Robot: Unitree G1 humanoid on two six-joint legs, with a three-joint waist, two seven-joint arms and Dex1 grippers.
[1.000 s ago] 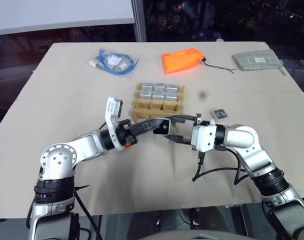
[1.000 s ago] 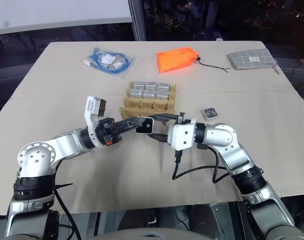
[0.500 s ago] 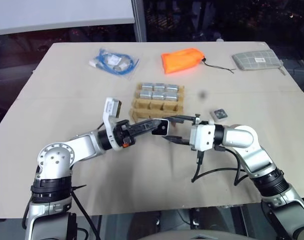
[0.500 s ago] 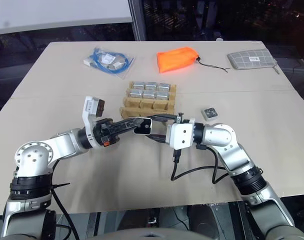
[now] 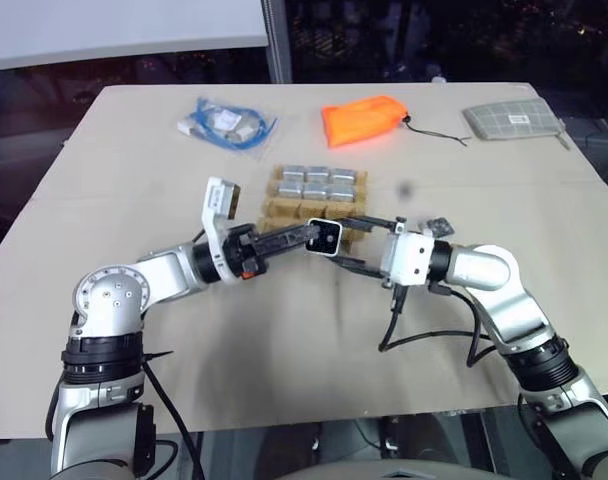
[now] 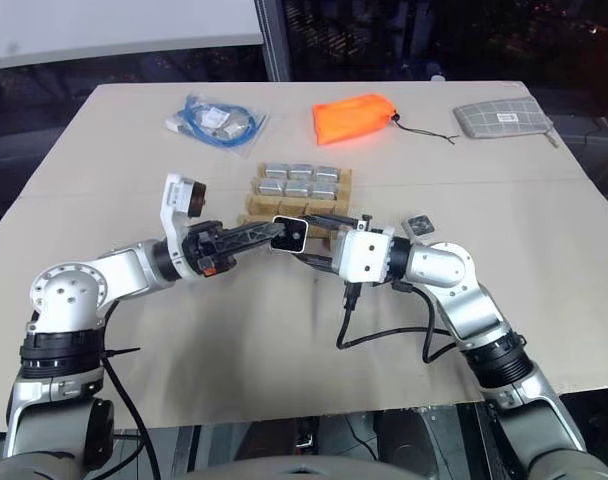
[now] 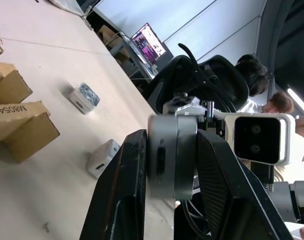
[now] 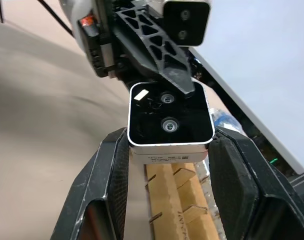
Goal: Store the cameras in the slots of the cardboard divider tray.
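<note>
In the left eye view, the left gripper (image 5: pixel 320 238) was clenched on a camera (image 5: pixel 325 238), held above the surface (image 5: pixel 134 180) just in front of the cardboard divider tray (image 5: pixel 284 209). The right gripper (image 5: pixel 356 243) met it from the other side.

In the left wrist view, both jaws pressed the camera's (image 7: pixel 170 157) sides.

In the right wrist view, the right jaws flanked the camera (image 8: pixel 170 120); whether they gripped it, I could not tell.
</note>
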